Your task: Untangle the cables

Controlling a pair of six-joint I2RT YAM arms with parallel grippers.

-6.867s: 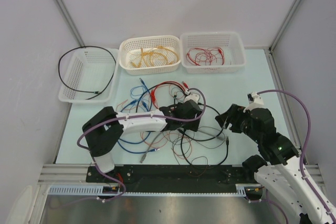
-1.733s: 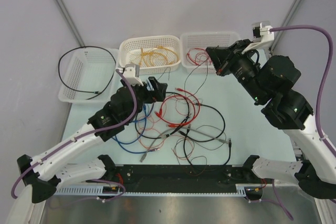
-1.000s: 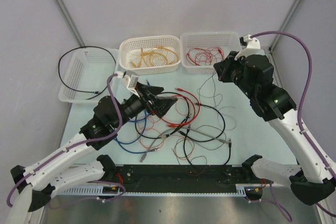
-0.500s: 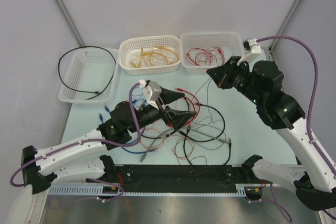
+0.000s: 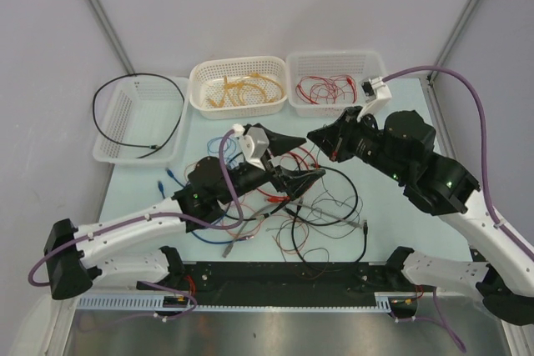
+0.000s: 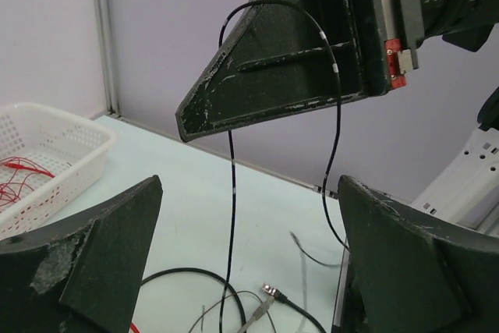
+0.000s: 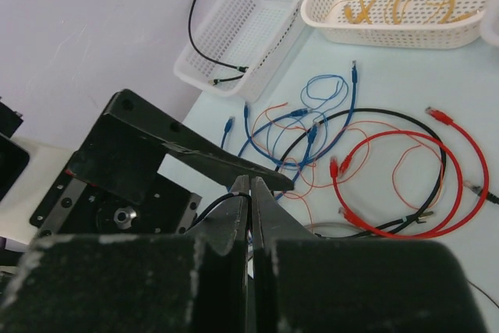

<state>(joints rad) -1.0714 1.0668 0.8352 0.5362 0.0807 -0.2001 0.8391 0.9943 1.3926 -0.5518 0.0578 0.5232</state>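
Note:
The cables (image 5: 288,206) lie in a loose tangle of red, blue, black and thin orange loops on the table in front of both arms. My right gripper (image 5: 310,135) hangs above the tangle, shut on a thin black cable (image 7: 218,205). In the left wrist view that cable (image 6: 231,193) drapes over the right fingers (image 6: 281,60) and hangs down in two strands. My left gripper (image 5: 314,156) is wide open just below the right one, its fingers (image 6: 93,247) on either side of the hanging strands and touching neither. A red cable (image 7: 390,185) and blue cables (image 7: 312,107) rest on the table.
Three white baskets stand along the back. The left basket (image 5: 108,156) holds a black cable, the middle basket (image 5: 238,62) orange-yellow ones, and the right basket (image 5: 334,56) thin red wires. A black rail (image 5: 275,277) runs along the near edge.
My right gripper, now shut, has come down and left from the red-wire basket to the middle. My left gripper, still open, has moved right and up to meet it.

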